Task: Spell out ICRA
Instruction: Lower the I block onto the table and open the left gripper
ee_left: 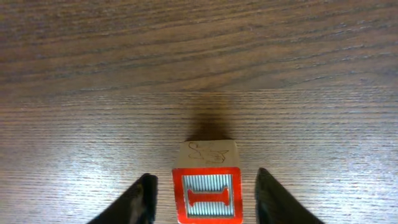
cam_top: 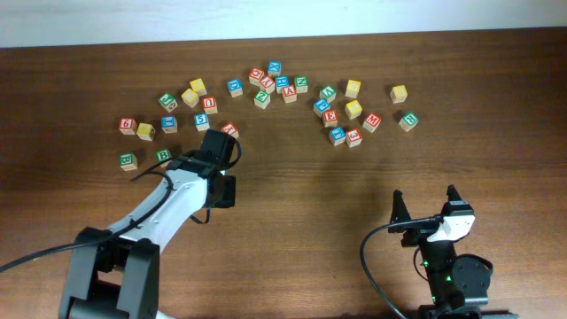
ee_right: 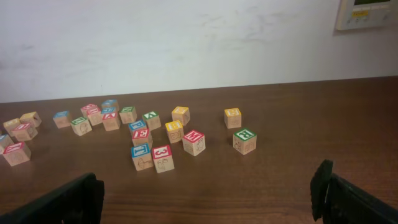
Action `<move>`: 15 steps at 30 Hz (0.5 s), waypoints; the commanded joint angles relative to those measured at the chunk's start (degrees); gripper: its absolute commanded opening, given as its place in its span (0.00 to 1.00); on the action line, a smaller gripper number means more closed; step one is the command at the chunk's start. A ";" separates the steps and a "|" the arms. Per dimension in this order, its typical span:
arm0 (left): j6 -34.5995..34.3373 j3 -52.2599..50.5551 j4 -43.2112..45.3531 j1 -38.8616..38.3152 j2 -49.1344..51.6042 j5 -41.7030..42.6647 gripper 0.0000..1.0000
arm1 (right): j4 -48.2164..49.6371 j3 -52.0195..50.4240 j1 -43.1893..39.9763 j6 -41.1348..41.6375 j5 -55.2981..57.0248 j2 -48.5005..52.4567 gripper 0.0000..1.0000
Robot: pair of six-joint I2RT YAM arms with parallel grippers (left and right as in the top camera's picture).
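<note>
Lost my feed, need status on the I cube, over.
Left end effector open, straddling red I cube, not touching. Right end effector open, empty. No other cube near it in left wrist view.

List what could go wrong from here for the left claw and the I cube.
1. The I cube sits between the fingers of the left claw, with small gaps each side; a skewed lift could clip and turn it.
2. Overhead, no other cube lies close by; a knocked I could slide away.
</note>
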 commanded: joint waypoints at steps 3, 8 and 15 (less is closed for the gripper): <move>0.11 -0.57 0.09 -0.02 -0.66 -0.83 0.67 | -0.35 -0.28 -0.37 0.17 0.11 -0.33 0.98; 0.13 -0.57 1.95 -0.02 -0.66 -0.83 0.64 | -0.35 -0.28 -0.37 0.17 0.11 -0.33 0.98; 0.09 -0.57 6.38 -0.02 -0.66 0.11 0.49 | -0.35 -0.28 -0.37 0.17 0.11 -0.33 0.98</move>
